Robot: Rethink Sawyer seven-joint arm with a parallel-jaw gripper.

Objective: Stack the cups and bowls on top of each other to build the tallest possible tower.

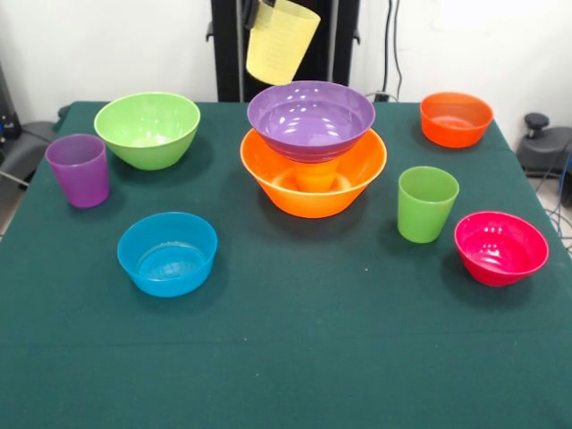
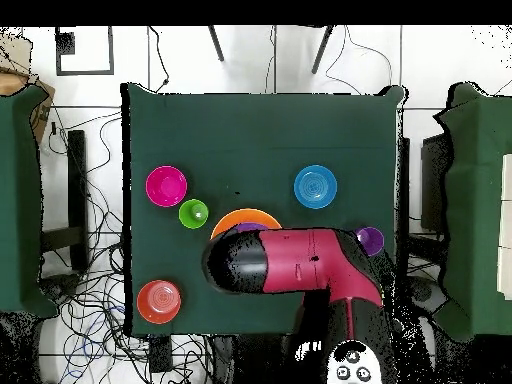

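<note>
Claw, shut on the tilted pale yellow cup, at top centre, directly above the purple bowl.

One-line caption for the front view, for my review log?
Yellow cup hangs tilted above the purple bowl, which sits on an orange cup in the orange bowl; other cups and bowls stand around on the table.

The pale yellow cup hangs tilted, mouth up, at the gripper, directly above the tower: the purple bowl sits on an orange cup inside the large orange-yellow bowl. Below the gripper on the table stand, each apart and upright, the light green bowl, purple cup, blue bowl, green cup, pink-red bowl and orange-red bowl.
</note>
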